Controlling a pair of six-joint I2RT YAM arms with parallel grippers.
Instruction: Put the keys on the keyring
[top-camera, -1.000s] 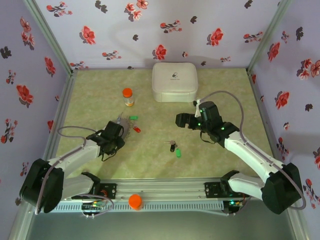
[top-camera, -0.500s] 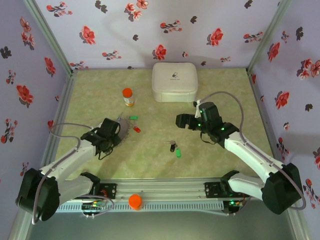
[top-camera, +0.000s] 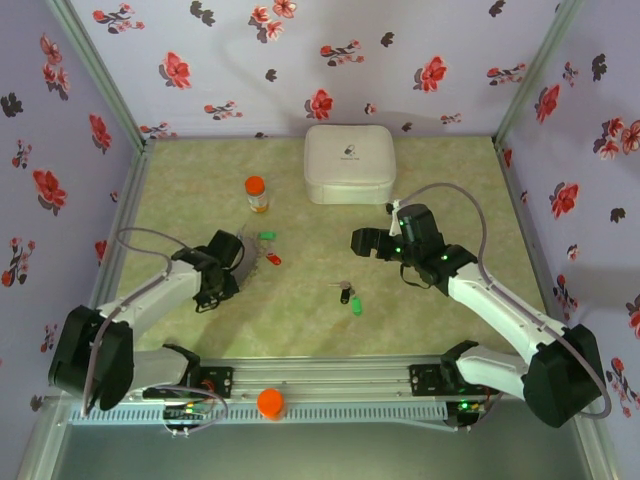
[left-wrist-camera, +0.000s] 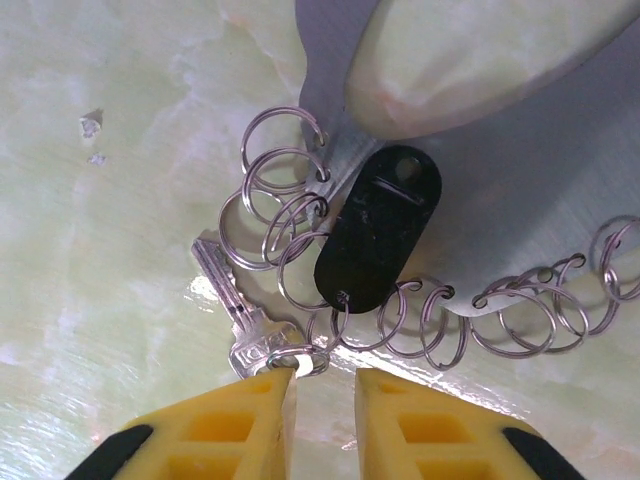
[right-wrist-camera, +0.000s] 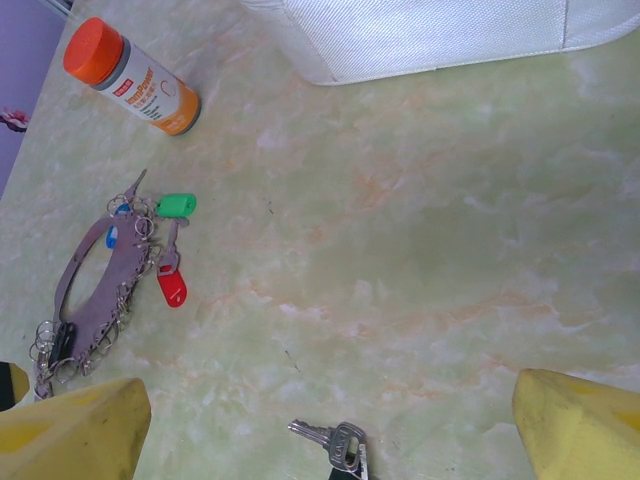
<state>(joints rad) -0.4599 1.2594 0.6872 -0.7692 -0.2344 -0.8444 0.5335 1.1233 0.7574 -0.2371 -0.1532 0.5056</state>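
left fingers (left-wrist-camera: 225, 435): down at the table (right-wrist-camera: 420, 250), nearly together with a thin gap. The small ring on the silver key (left-wrist-camera: 232, 300) touches one tip, but we can't tell if it's pinched.
keyring (left-wrist-camera: 520, 210): flat on the table, left of centre, edged with little split rings. A black tag (left-wrist-camera: 380, 240) lies on it.
right fingers (right-wrist-camera: 575, 425): spread wide above the table, holding nothing.
loose keys (top-camera: 347, 293): mid-table, well apart from the keyring.
further back: orange-capped bottle (right-wrist-camera: 135, 80) and white case (top-camera: 348, 163).
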